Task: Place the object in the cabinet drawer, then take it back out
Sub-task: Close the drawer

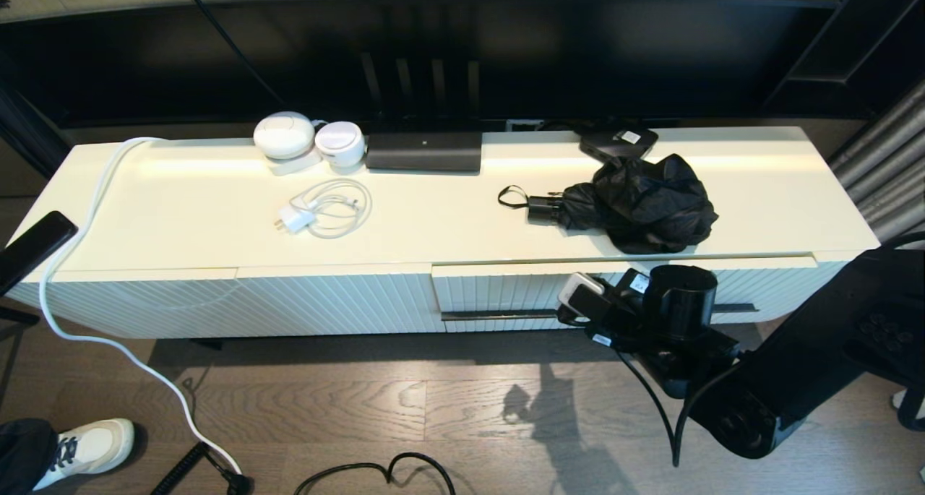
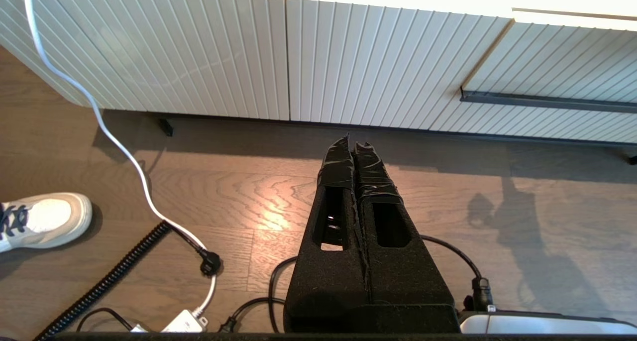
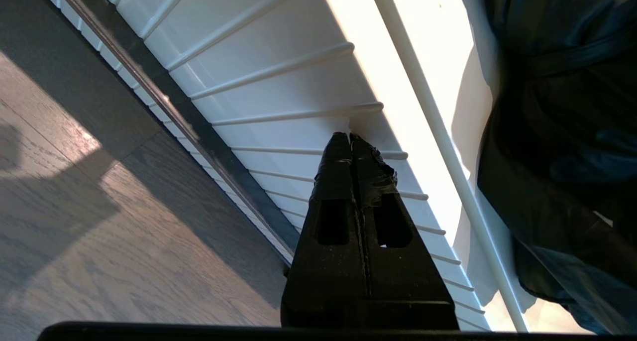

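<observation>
1. The cabinet drawer (image 1: 506,293) is seen slightly open, its ribbed front a little proud of the cabinet.
2. The umbrella (image 1: 636,202) is left lying on the cabinet top, directly above the drawer.
3. The right gripper (image 3: 349,137) is held with fingers pressed together, empty, tips at the ribbed front above the bar handle (image 3: 164,104); it should be opened and hooked squarely behind the bar, then pulled straight.
4. The left gripper (image 2: 354,144) is parked closed and empty over the floor.

Home living rm, low cream ribbed media cabinet (image 1: 325,300), wood floor (image 1: 361,408), white charger w/ cable (image 1: 321,213), dark wall unit behind
</observation>
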Tool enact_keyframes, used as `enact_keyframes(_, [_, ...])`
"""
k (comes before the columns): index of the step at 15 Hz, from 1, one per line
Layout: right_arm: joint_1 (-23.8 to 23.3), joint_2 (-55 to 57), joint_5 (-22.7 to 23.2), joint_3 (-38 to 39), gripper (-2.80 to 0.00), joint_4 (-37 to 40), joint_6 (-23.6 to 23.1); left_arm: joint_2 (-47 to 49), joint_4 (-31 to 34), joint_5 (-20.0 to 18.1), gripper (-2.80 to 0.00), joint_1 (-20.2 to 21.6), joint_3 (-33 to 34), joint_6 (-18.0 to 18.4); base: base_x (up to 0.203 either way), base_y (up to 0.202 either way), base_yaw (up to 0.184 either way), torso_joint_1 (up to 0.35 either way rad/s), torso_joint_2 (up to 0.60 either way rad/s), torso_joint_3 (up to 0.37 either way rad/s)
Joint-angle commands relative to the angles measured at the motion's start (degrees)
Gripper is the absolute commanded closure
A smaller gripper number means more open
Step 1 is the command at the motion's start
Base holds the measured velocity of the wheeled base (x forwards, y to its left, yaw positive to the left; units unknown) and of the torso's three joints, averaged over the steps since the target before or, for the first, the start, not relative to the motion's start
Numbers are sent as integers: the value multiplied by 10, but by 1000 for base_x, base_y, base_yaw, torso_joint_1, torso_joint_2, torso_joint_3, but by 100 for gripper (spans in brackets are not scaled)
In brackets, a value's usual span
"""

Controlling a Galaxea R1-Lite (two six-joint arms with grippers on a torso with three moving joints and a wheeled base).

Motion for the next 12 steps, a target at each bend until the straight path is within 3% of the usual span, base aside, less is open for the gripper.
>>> enact_keyframes(1, [-2,6,-1,-8,0,-3,-4,0,0,0,0,0,0,-1,0,0,0,0,0,0])
enact_keyframes(6, [-2,0,-4,-12,0,3,-3,0,0,0,0,0,0,-1,0,0,0,0,0,0])
enact_keyframes(12, [5,-153,-6,49,0,96,1,0,0,0,0,0,0,-1,0,0,0,0,0,0])
